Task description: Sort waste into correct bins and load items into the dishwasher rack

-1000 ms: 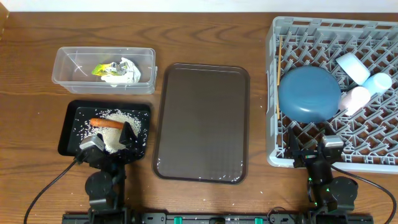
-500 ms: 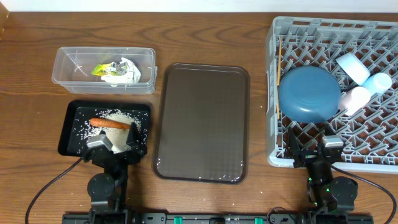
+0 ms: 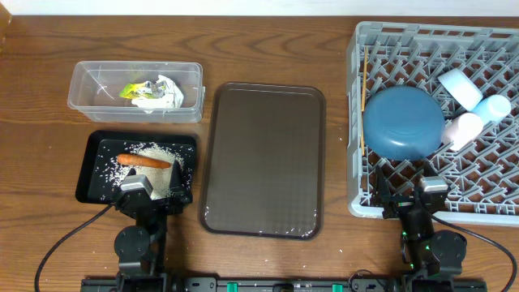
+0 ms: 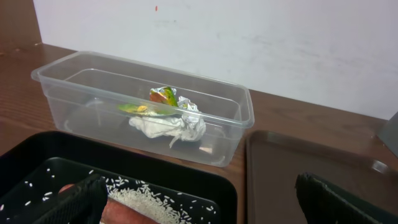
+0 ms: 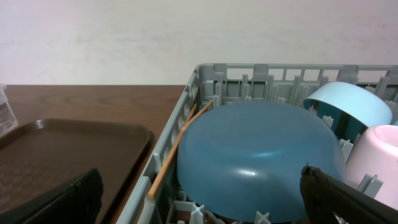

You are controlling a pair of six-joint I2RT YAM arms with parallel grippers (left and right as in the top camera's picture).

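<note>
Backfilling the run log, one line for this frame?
left jaws open, by black tray | right jaws open, by rack | carrot, rice in black tray | paper, wrapper in tub | bowl, cups, chopsticks in rack

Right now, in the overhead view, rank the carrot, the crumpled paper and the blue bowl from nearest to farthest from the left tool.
1. Carrot, in the black tray just beyond the left tool.
2. Crumpled paper, in the clear tub farther back.
3. Blue bowl, far right in the rack.
</note>
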